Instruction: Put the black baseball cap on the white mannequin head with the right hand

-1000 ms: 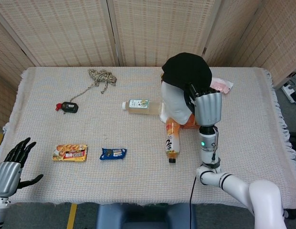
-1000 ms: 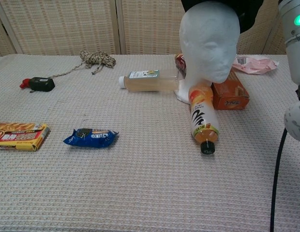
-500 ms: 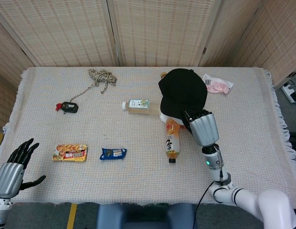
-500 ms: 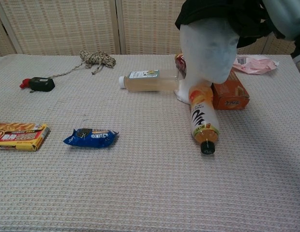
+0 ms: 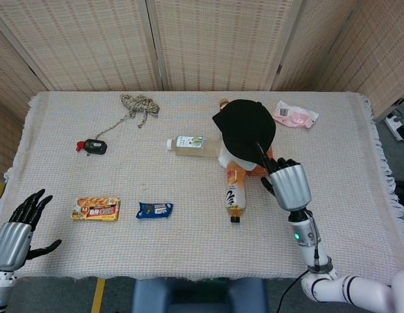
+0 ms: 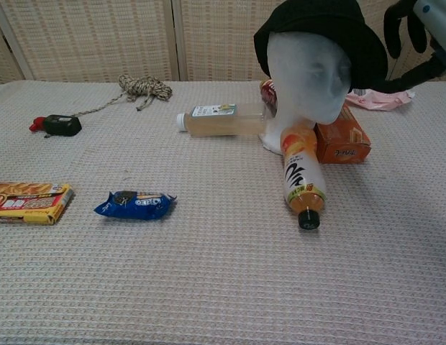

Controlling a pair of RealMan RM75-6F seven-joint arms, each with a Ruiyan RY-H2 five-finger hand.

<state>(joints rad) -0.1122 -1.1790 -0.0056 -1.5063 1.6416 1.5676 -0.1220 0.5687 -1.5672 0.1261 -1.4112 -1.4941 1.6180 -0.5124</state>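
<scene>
The black baseball cap (image 5: 244, 127) sits on the white mannequin head (image 6: 309, 72), covering its crown and brow (image 6: 324, 25). From the head view the cap hides nearly all of the mannequin. My right hand (image 5: 288, 184) hovers just to the right of the cap and slightly nearer me, raised off the table, with its dark fingers (image 6: 397, 29) spread and nothing in them. Its index finger reaches toward the cap's near right edge; whether it touches I cannot tell. My left hand (image 5: 18, 229) hangs off the table's near left corner, fingers apart and empty.
An orange juice bottle (image 6: 302, 180) lies against the mannequin's base, with a tea bottle (image 6: 223, 118) on its left and an orange box (image 6: 342, 140) on its right. A pink packet (image 5: 294, 114), blue cookie pack (image 5: 154, 209), snack box (image 5: 96, 208), rope (image 5: 140, 104) and black-red tool (image 5: 91, 146) lie around.
The cap came down over the mannequin's head and settled there. My right hand let it go and drew back toward the near edge. The left hand barely moved.
</scene>
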